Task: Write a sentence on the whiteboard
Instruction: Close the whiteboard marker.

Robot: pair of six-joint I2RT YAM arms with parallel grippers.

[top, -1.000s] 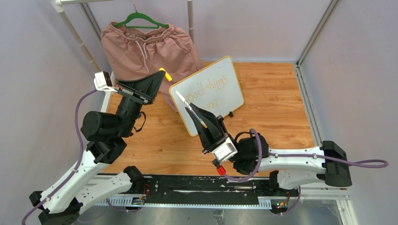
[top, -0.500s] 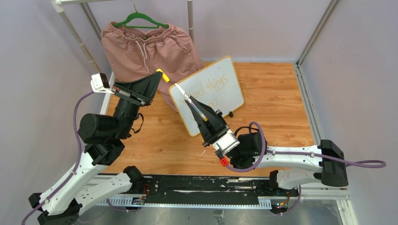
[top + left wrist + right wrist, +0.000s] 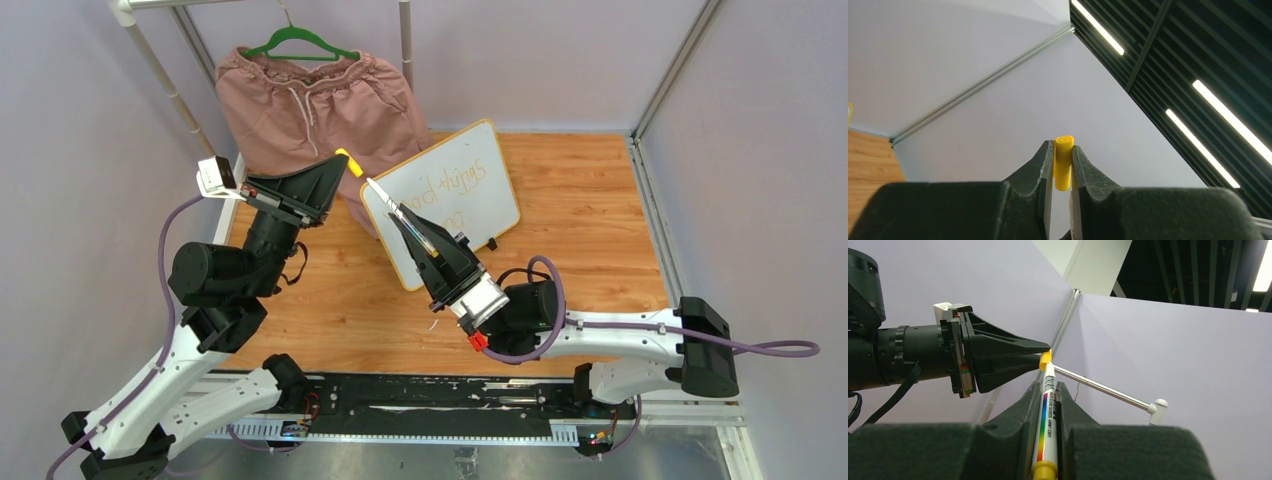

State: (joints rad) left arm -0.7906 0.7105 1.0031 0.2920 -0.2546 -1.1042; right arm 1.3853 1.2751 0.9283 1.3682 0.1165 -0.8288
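Right gripper (image 3: 412,228): clamped on marker (image 3: 385,200), tip raised toward the cap, apparently for recapping.
Left gripper (image 3: 338,165): clamped on yellow cap (image 3: 349,161), held out to meet it.
Whiteboard (image 3: 500,215): propped just behind, sentence (image 3: 455,188) already on it.
Change: marker tip now nearer the cap; whiteboard unmoved.

ARM HARDWARE

The left arm (image 3: 185,350) and right arm (image 3: 620,335) show white link shells with black cylindrical joint housings. A purple cable (image 3: 165,270) runs along each. White boxy wrist camera modules (image 3: 212,175) back the black, wedge-shaped left gripper (image 3: 337,158) and right gripper (image 3: 408,225). A small red connector (image 3: 472,342) sits at the right module.
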